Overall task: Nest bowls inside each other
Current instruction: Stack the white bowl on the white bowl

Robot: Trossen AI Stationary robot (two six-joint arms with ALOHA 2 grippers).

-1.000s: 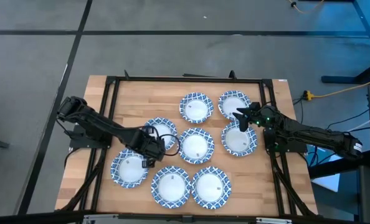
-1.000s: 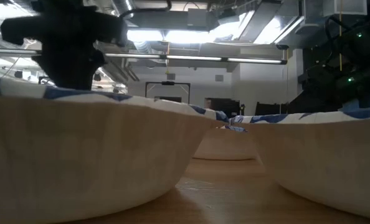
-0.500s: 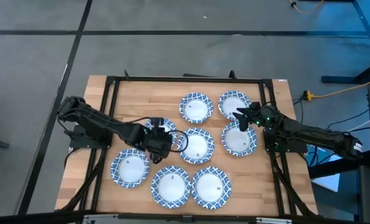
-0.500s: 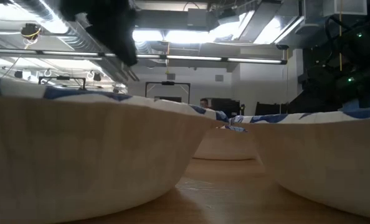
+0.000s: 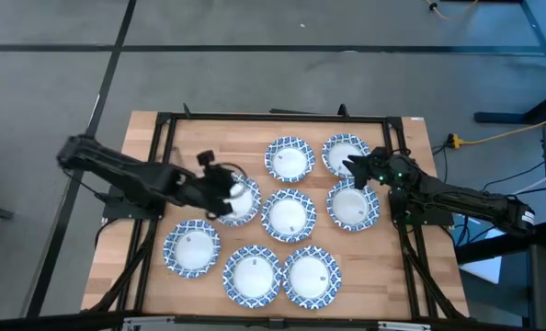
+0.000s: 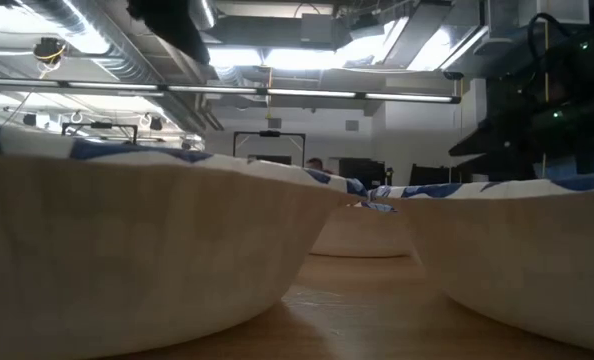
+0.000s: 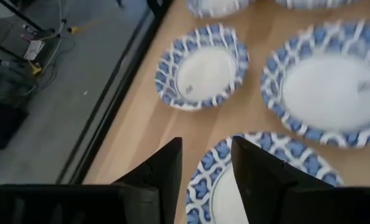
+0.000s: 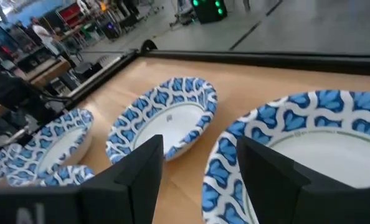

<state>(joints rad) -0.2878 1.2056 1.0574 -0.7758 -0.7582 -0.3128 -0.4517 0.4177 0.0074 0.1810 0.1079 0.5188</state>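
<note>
Left gripper [image 5: 220, 187], fingers slightly apart and empty, hovers well above the bowls; closing now would touch none.

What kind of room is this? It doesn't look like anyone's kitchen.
Probably a robotics lab or workshop. Exposed ceiling ducts and strip lights run overhead, cables trail over a bare grey floor, and the patterned bowls sit on a wooden table inside a black metal frame.

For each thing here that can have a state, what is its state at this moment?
Bowls: eight visible, all upright, empty, lying singly on the table; none nested.
Left tool: open, above the rim of the left middle-row bowl, holding nothing.
Right tool: open, between the two rightmost bowls, holding nothing.
Table: holds all the bowls.
</note>
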